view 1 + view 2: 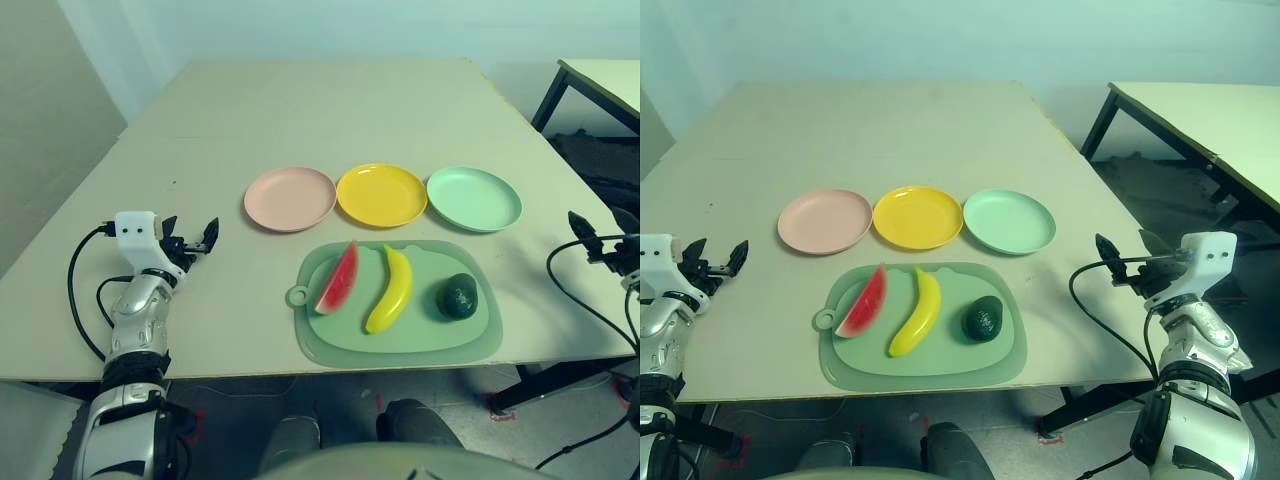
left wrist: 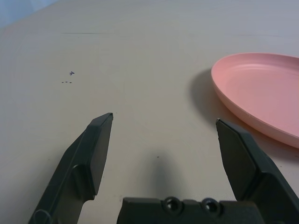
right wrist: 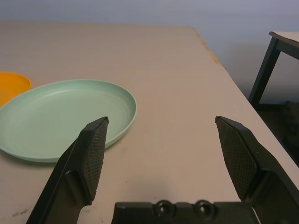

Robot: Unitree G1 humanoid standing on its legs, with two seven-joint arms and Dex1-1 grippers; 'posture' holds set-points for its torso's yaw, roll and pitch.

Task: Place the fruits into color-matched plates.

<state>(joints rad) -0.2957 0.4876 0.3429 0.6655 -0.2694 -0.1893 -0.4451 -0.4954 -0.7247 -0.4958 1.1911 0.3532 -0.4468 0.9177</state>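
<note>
Both arms sit wide and low at the near corners of the table (image 1: pixel 300 110), silver forearms reaching forward and the tools aimed inward toward the middle. The left tool (image 1: pixel 190 240) hovers over bare tabletop well to the left of the pink plate (image 1: pixel 290 198), its two black fingers (image 2: pixel 96 154) spread wide with nothing between them. The right tool (image 1: pixel 1122 268) hangs out by the table's right edge, just off the surface, its fingers (image 3: pixel 91 156) likewise splayed far apart and empty, pointing toward the mint green plate (image 1: pixel 1009 221). Across the centre run the three plates in a row: pink on the left, the yellow plate (image 1: pixel 381 194) in the middle, mint green on the right, each nearly touching its neighbour. All three fruits lie just in front of them on the green mat (image 1: pixel 400 345) with the ring handle: the watermelon wedge (image 1: pixel 339 279) on the left, rind outward; the banana (image 1: pixel 391 290) in the middle, lying lengthwise; the dark avocado (image 1: pixel 458 298) on the right. Black cables loop from both wrists.
</note>
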